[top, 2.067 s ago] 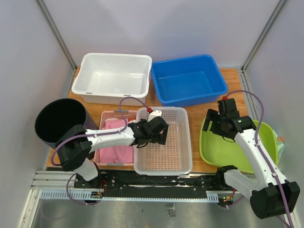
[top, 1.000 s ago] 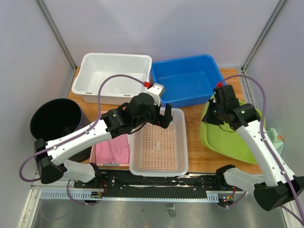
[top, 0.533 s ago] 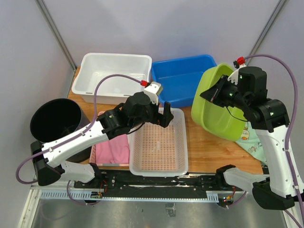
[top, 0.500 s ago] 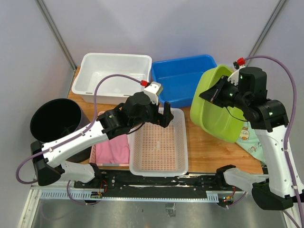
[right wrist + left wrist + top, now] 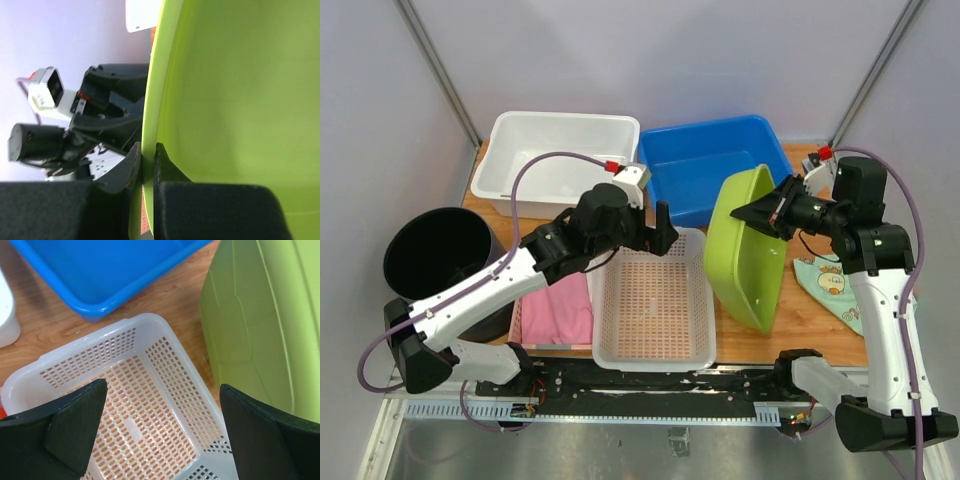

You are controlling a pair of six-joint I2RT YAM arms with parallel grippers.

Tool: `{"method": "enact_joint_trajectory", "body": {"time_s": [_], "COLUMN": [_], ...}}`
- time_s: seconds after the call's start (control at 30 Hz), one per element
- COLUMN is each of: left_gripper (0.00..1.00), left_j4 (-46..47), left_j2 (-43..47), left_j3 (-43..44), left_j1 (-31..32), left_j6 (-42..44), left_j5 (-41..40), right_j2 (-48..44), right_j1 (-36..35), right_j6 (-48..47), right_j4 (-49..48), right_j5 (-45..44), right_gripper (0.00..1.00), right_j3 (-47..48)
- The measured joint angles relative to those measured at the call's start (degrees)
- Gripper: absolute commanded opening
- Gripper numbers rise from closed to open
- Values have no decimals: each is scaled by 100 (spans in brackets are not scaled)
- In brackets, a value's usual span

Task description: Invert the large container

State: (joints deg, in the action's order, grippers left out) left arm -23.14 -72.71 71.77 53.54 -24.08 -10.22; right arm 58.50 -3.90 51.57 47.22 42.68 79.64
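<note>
Right gripper (image 5: 752, 213) clamped on the rim of one green basin (image 5: 745, 262), basin tipped on edge at the table's (image 5: 812, 335) right, left gripper (image 5: 165, 432) jaws wide apart above one basket (image 5: 655, 300), one white tub (image 5: 560, 160), one blue tub (image 5: 710, 170), one bucket (image 5: 435, 255) at left

A wooden table (image 5: 820, 340) stands inside a booth of plain, pale grey-lilac walls (image 5: 650, 60), with slanting aluminium posts (image 5: 435, 70) at the two back corners. A slotted metal rail (image 5: 650, 410) runs along its near edge, under soft, even light.
</note>
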Motion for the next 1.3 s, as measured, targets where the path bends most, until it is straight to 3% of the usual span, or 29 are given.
{"method": "enact_joint_trajectory", "body": {"time_s": [0.17,0.37,0.77,0.97,1.3], "left_gripper": [99,99,99,99,99], "left_j4": [155,313,1331,1534,1510], "left_j2": [136,44,-962,-1139,-1429], "left_j3": [-249,-280,-186,-52,330], "left_j1": [-435,-459,-461,-455,-177], "left_j6": [-186,-234,-234,-321,-341], "left_j5": [284,621,2345,2927,3307], "right_j2": [-74,-236,-844,-1130,-758], "right_j1": [13,153,1174,1445,1746], "right_j6": [892,1985,2734,2551,638], "right_j4": [-1228,-2739,-4041,-3978,-1991], "right_j5": [981,1591,2702,2885,2796], "right_gripper": [1,0,2,21,29], "right_j3": [-654,-1464,-2938,-3112,-2573]}}
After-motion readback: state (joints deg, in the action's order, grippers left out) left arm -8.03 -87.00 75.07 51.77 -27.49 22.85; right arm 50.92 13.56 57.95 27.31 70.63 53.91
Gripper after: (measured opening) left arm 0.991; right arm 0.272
